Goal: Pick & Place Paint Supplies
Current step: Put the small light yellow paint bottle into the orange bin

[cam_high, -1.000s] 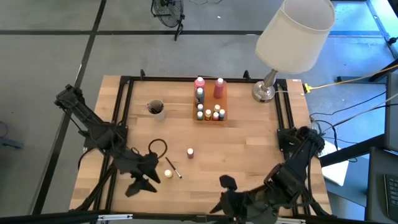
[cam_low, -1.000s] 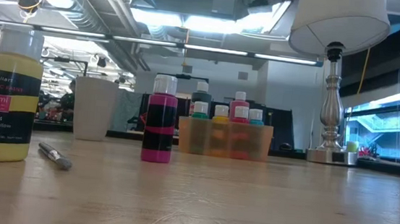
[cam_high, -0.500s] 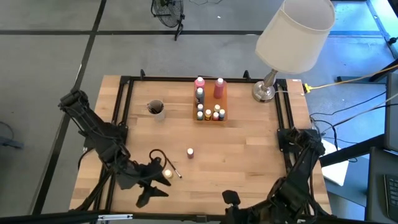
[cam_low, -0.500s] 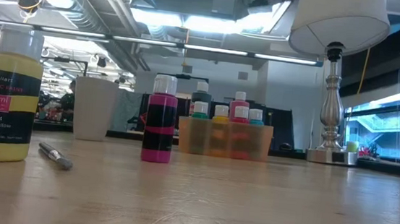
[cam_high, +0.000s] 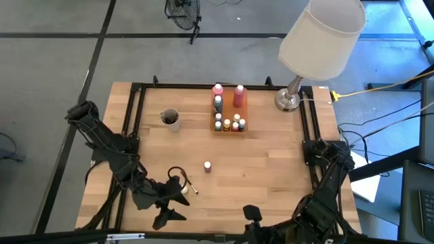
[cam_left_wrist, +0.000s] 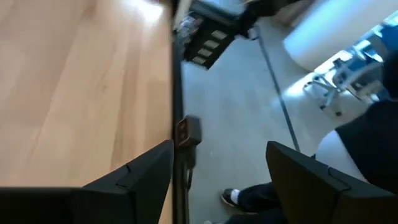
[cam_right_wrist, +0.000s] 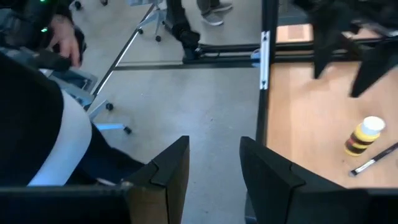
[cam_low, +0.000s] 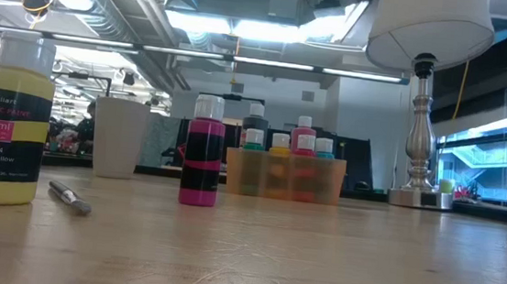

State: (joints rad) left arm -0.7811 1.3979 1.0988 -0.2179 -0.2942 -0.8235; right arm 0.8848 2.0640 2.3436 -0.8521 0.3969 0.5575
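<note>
A yellow paint bottle with a white cap [cam_high: 183, 189] [cam_low: 9, 121] stands upright near the table's front left, and a thin dark brush [cam_high: 189, 184] [cam_low: 69, 198] lies flat beside it. A pink bottle [cam_high: 207, 165] [cam_low: 202, 151] stands mid-table. More small bottles stand in an orange tray [cam_high: 228, 112] [cam_low: 285, 174] at the back. My left gripper [cam_high: 167, 215] [cam_left_wrist: 217, 149] hangs open over the table's near edge, just nearer than the yellow bottle, with nothing between its fingers. My right gripper [cam_high: 251, 214] [cam_right_wrist: 214, 146] is open past the near edge, also with nothing between its fingers.
A white cup [cam_high: 169, 118] [cam_low: 119, 138] stands at the back left. A big lamp with a white shade [cam_high: 320, 37] and metal base [cam_high: 287, 101] stands at the back right. A black frame [cam_high: 135, 108] runs along the table's sides. A person's shoe [cam_left_wrist: 239, 198] shows on the floor.
My left gripper has gone toward the table's near edge and a little down, past the yellow bottle. My right gripper has drawn back toward the near edge, then kept still. The bottles and the brush have not moved.
</note>
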